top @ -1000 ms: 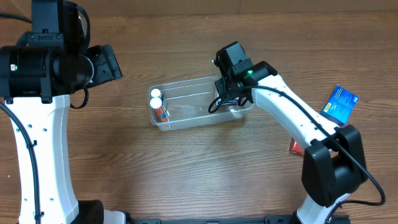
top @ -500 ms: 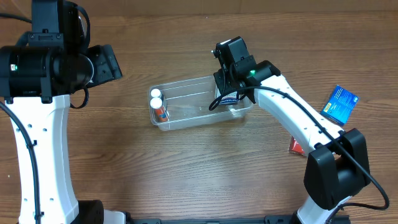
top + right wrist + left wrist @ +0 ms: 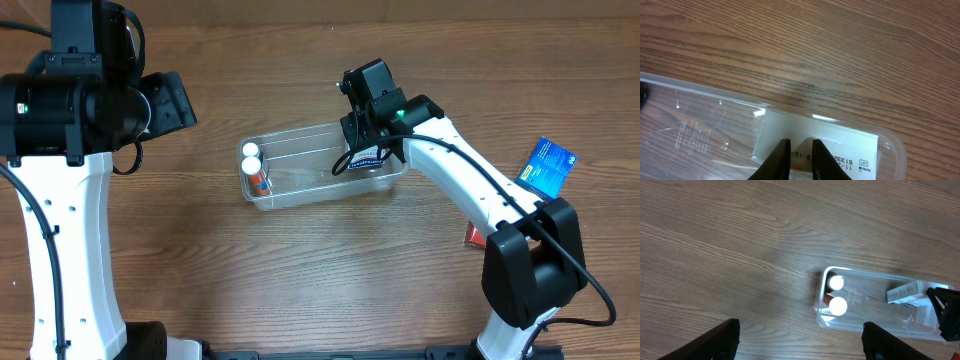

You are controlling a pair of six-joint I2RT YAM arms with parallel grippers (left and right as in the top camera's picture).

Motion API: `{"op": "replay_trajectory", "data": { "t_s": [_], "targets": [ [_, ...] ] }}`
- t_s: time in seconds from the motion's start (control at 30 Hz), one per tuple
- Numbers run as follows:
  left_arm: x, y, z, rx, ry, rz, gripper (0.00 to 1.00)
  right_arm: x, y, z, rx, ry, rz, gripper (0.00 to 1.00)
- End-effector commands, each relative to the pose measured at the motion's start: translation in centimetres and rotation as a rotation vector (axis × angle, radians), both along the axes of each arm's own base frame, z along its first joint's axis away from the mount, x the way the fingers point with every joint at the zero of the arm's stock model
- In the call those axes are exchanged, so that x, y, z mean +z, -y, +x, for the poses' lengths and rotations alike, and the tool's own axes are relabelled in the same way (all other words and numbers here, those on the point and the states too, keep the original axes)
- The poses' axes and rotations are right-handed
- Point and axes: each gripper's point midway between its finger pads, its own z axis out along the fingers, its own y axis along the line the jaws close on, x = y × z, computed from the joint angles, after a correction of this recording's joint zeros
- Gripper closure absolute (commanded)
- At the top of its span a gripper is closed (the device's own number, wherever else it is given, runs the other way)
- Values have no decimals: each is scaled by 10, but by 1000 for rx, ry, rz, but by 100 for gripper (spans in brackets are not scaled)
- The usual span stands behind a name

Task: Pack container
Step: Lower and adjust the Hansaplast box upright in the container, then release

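The clear container (image 3: pixel 310 178) lies at mid-table. At its left end stand two white-capped bottles (image 3: pixel 251 158), which the left wrist view shows too (image 3: pixel 838 306). My right gripper (image 3: pixel 364 146) reaches into the container's right end, shut but empty, by a white box (image 3: pixel 368 157) with printed text. In the right wrist view the narrow fingers (image 3: pixel 800 141) are closed in front of that box (image 3: pixel 845 145) just inside the container's wall (image 3: pixel 700 112). My left gripper (image 3: pixel 800 326) hangs open and empty, high above bare wood left of the container (image 3: pixel 870 325).
A blue box (image 3: pixel 548 166) lies at the far right of the table. A red item (image 3: pixel 474 236) shows partly behind the right arm's base. The left arm's bulk (image 3: pixel 90 100) occupies the upper left.
My right gripper has shifted slightly toward the far rim, and the white box now shows below the wrist. The left arm has not moved.
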Motion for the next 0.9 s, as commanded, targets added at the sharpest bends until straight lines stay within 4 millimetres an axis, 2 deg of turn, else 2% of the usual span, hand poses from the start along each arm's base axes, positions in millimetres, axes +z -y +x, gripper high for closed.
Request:
{"op": "replay_trajectory", "data": {
  "t_s": [0.0,0.13,0.3,0.47,0.57,0.73,0.87],
  "targets": [
    [4,-3,0,-7,10,26,20,-32,5,-11,1,-90,-45,83],
    [4,-3,0,-7,11,26,20,-34,8,-14,6,-105,-61,83],
    [3,-3,-1,-7,4,26,20,-34,22,-5,-34,-100,-48,82],
    [3,-3,-1,-7,4,26,20,-31,21,4,2,-65,-37,73],
    [3,-3,-2,-7,3,26,20,-31,18,5,8,-64,-25,72],
    [3,-3,-2,-9,3,24,20,-48,10,-4,36,-133,7,72],
    [3,-3,-2,-8,2,24,20,-67,14,-17,37,-212,-18,73]
  ]
}}
